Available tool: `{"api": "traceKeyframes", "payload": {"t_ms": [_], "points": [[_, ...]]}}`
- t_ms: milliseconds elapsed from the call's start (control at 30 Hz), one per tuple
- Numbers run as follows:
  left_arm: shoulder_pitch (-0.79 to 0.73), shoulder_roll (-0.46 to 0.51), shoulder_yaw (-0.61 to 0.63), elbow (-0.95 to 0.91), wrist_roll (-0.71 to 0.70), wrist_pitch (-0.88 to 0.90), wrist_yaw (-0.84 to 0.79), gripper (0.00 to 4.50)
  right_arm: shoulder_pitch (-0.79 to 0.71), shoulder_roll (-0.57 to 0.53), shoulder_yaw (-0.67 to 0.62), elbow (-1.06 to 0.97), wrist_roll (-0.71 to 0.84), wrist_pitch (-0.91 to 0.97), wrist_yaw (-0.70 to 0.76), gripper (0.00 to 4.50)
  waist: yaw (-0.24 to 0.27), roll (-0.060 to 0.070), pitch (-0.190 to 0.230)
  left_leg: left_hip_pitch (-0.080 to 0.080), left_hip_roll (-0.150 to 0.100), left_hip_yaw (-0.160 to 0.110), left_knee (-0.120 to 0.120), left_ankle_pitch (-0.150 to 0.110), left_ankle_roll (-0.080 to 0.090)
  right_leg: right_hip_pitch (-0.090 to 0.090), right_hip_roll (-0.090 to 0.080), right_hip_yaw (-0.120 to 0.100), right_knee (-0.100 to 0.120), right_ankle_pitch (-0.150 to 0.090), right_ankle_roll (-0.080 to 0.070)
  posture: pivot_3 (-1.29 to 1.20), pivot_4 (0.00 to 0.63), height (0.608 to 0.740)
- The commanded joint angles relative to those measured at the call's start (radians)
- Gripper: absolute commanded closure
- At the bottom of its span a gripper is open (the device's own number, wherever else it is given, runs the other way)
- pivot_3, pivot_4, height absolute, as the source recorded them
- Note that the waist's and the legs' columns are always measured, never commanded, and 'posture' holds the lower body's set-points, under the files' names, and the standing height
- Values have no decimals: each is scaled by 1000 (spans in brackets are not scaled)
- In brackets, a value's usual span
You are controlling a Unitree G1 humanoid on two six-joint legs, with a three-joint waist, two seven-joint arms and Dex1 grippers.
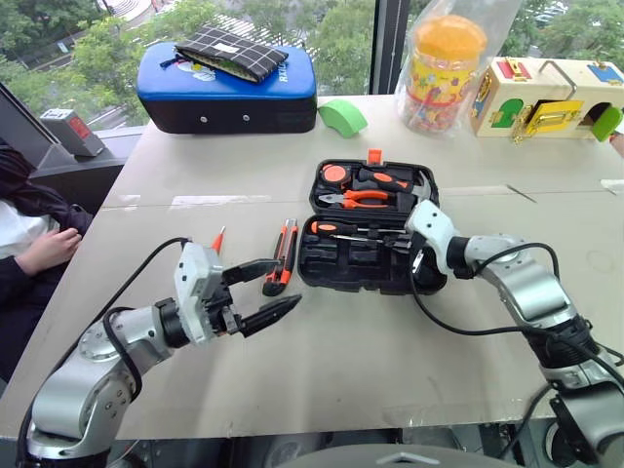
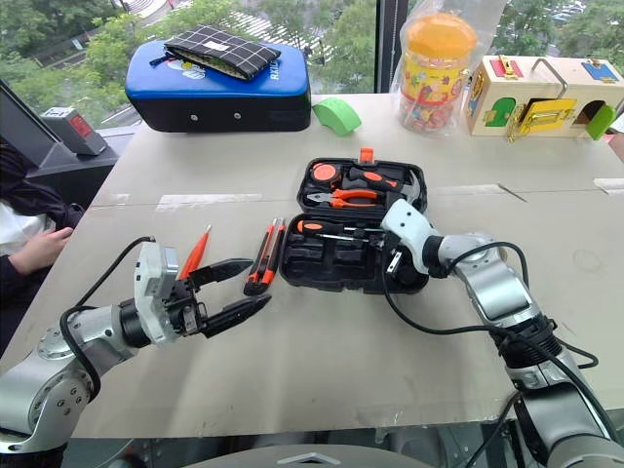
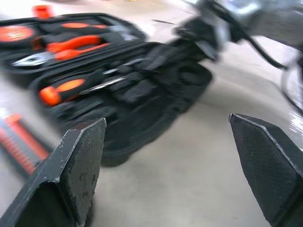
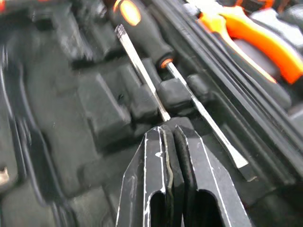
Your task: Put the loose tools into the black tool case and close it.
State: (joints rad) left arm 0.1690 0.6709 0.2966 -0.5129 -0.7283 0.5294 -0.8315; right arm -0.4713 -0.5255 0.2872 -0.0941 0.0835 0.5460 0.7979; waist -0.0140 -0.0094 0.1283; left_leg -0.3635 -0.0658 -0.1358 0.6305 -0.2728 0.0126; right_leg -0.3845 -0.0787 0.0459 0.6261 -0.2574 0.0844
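On the table at centre, the case [image 1: 370,255] lies open, my shut right gripper [image 4: 173,137] inside it.
One screwdriver [image 4: 151,40] sits in its recess; my fingers close on nothing. The knife [image 1: 283,255] lies just beside the case at nine o'clock, another screwdriver [image 2: 194,252] beyond. My left gripper [image 1: 268,290] gapes empty near the knife. Both look light, stiff, slick: I'd pinch mid-handle.

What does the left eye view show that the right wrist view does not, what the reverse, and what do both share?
Left eye view: the open left gripper, the folding utility knife, a loose screwdriver. Right wrist view: the shut right gripper, its tips meeting a bare steel shaft. Both: the black tool case, its orange-handled pliers and a stowed screwdriver.
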Motion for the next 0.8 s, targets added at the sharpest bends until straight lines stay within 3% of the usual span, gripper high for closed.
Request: {"api": "traceKeyframes", "payload": {"t_ms": [33, 300, 467, 567, 600, 667, 800], "points": [[-7, -39, 95, 29, 2, 23, 145, 271, 53, -15, -51, -18, 20, -42, 1, 4406, 1, 0, 0, 0, 0, 0, 0, 0, 1, 0, 0, 0, 0, 0, 0, 0, 150, 740], [-68, -96, 110, 81, 151, 87, 459, 271, 129, -63, -249, -245, 198, -126, 73, 4406, 13, 1, 2, -2, -1, -1, 1, 1, -2, 0, 1, -1, 0, 0, 0, 0, 150, 740], [-98, -85, 70, 91, 181, 127, 473, 271, 199, -113, -315, -411, 387, -13, 141, 2934, 15, 1, 2, -3, 0, -1, 0, 1, -1, -1, 0, -1, 0, 0, 0, 0, 150, 740], [-126, -69, 48, 148, 228, 112, 471, 271, 244, -138, -335, -482, 442, 24, 135, 1579, 16, 1, 2, -3, 0, -1, 1, -1, 1, -1, -1, -1, 0, 0, 0, 0, 150, 740], [-143, -69, 50, 180, 245, 112, 488, 271, 259, -145, -340, -499, 453, 28, 131, 915, 17, 1, 2, -3, 0, -1, 1, -1, 2, -1, -1, -1, 0, 0, 0, 0, 150, 740], [-173, -53, 36, 259, 312, 89, 511, 271, 293, -158, -342, -529, 459, 26, 126, 157, 20, 1, 2, -2, 0, -1, 1, -1, 2, -1, -1, -1, 0, 0, 0, 0, 150, 740], [-216, -39, -29, 391, 377, 63, 468, 271, 347, -172, -335, -558, 455, 17, 106, 44, 26, 1, 2, -2, -1, -1, 1, -1, 2, -1, 1, -2, 0, 1, 0, 0, 150, 740]]}}
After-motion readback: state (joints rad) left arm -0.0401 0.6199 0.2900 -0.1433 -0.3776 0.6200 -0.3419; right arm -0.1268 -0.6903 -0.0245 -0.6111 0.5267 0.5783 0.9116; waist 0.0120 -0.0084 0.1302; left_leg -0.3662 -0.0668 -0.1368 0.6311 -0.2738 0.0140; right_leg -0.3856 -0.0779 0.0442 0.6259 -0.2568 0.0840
